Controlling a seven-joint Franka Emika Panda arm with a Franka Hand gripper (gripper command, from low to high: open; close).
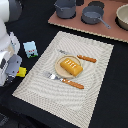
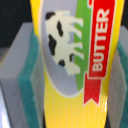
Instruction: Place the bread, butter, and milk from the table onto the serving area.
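Note:
The bread point(image 1: 71, 66) lies on the round tan plate point(image 1: 59, 70) on the beige woven serving area point(image 1: 87, 105). The milk point(image 1: 31, 48) stands on the black table point(image 1: 30, 27), beyond the mat's edge on the exterior view's left. My gripper point(image 1: 14, 71) is at the exterior view's left, off the mat, shut on the yellow butter point(image 1: 21, 72). In the wrist view the butter point(image 2: 70, 100) fills the picture, clamped between the teal-padded fingers point(image 2: 31, 85); its cow picture and red "BUTTER" label show.
An orange-handled fork lies by the plate; another orange-handled utensil point(image 1: 86, 58) lies on the plate's far side. A pinkish-brown board point(image 1: 107, 27) with grey pots point(image 1: 65, 7) stands at the back.

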